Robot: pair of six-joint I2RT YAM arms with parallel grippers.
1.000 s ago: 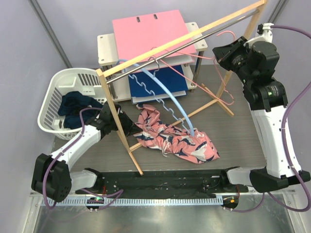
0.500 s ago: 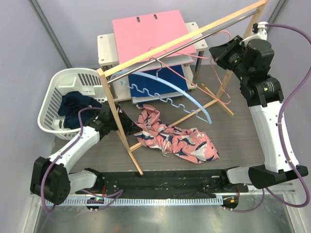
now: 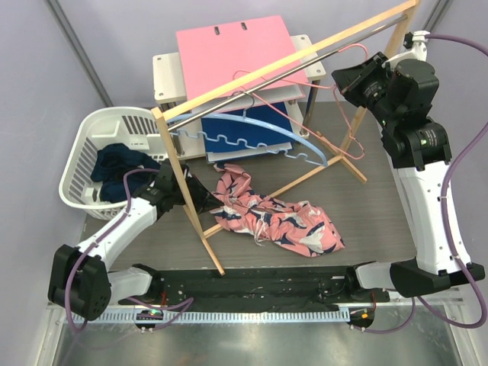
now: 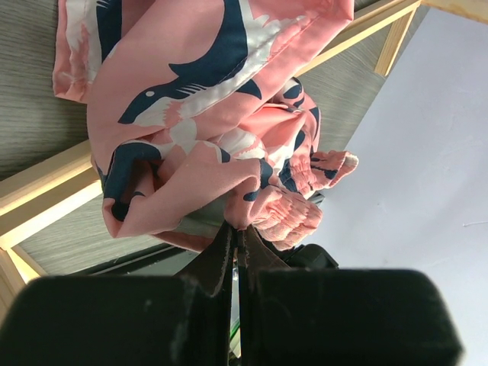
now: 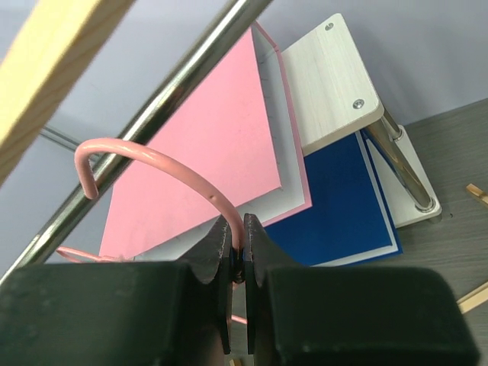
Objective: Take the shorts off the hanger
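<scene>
The salmon pink printed shorts (image 3: 278,217) lie crumpled on the table under the wooden rack; they fill the left wrist view (image 4: 206,122). My left gripper (image 3: 204,200) is shut on a fold of them at their left edge (image 4: 238,225). The dark navy shorts (image 3: 118,169) lie in the white basket (image 3: 85,152). My right gripper (image 3: 345,84) is shut on the hook of a pink wire hanger (image 5: 152,164) beside the steel rail (image 5: 145,130), up at the rack's right end. A light blue hanger (image 3: 252,133) hangs from the rail, empty.
The wooden rack (image 3: 274,57) spans the table diagonally, its legs (image 3: 194,213) by the left arm. A white shelf unit (image 3: 171,72) at the back holds pink (image 3: 236,46) and blue (image 3: 252,126) binders. The table's front edge is by the arm bases.
The light blue hanger has swung from hanging steeply down to nearly level under the rail. My right gripper has shifted slightly with the pink hanger hook. The left gripper and pink shorts have stayed put.
</scene>
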